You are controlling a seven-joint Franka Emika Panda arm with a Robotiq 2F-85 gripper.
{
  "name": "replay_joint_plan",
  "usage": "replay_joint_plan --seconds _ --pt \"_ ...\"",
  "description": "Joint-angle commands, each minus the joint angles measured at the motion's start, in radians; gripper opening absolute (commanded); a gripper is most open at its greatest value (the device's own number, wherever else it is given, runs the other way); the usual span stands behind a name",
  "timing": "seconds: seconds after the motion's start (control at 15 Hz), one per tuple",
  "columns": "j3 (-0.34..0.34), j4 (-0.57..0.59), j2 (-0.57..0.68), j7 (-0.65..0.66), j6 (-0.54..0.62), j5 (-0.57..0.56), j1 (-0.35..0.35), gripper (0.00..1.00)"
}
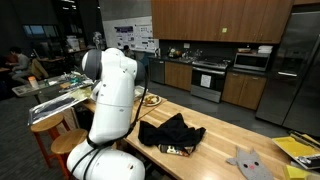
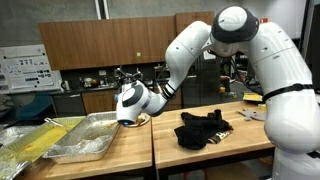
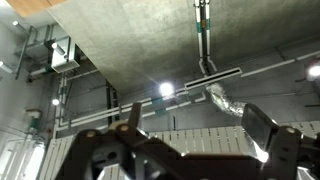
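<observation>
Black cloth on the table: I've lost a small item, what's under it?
Wooden table shows around the black cloth. Something small with pale marks peeks from its edge; the rest is covered.

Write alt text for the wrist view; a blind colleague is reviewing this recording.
The open gripper, holding nothing, frames the bottom edge as the camera looks up at a grey concrete ceiling. A pipe runs along it, with a bright lamp and a silver duct nearby.

Both exterior views look from beside the robot (image 1: 115,100) (image 2: 272,80) across the table (image 1: 230,135) (image 2: 200,156), sharing its foil tray (image 1: 55,103) (image 2: 70,152); the wrist view faces the ceiling (image 3: 130,50).
</observation>
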Motion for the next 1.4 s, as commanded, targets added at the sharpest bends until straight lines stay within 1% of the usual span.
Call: replay_joint_plan --seconds 0.0,0.13,0.27,0.33,0.4,0.47,0.53,0.67,0.87,0.93,1.0,1.07,1.33 --pt "0.217 0.042 0.077 0.000 0.026 0.003 -0.125 1.00" --pt "0.351 0.023 0.106 0.000 0.087 0.011 -0.226 1.00" --pt "0.471 -0.008 0.159 -0.001 0.162 0.015 -0.346 1.00" --pt "0.495 -0.046 0.194 -0.001 0.197 0.019 -0.412 1.00" --pt "0.460 -0.084 0.170 -0.003 0.224 0.063 -0.439 1.00" --pt "0.441 -0.022 0.146 -0.007 0.184 0.047 -0.349 1.00" --pt "0.439 -0.041 0.151 -0.001 0.194 0.045 -0.372 1.00" --pt "0.435 -0.037 0.160 -0.001 0.193 0.036 -0.379 1.00" --pt "0.438 -0.026 0.160 -0.003 0.186 0.037 -0.344 1.00" --pt "0.483 -0.015 0.212 -0.003 0.219 0.043 -0.370 1.00" --pt "0.544 -0.002 0.293 -0.001 0.222 0.028 -0.399 1.00" --pt "0.560 -0.003 0.317 0.004 0.230 0.025 -0.410 1.00" --pt "0.621 0.000 0.396 0.002 0.313 0.106 -0.462 1.00"
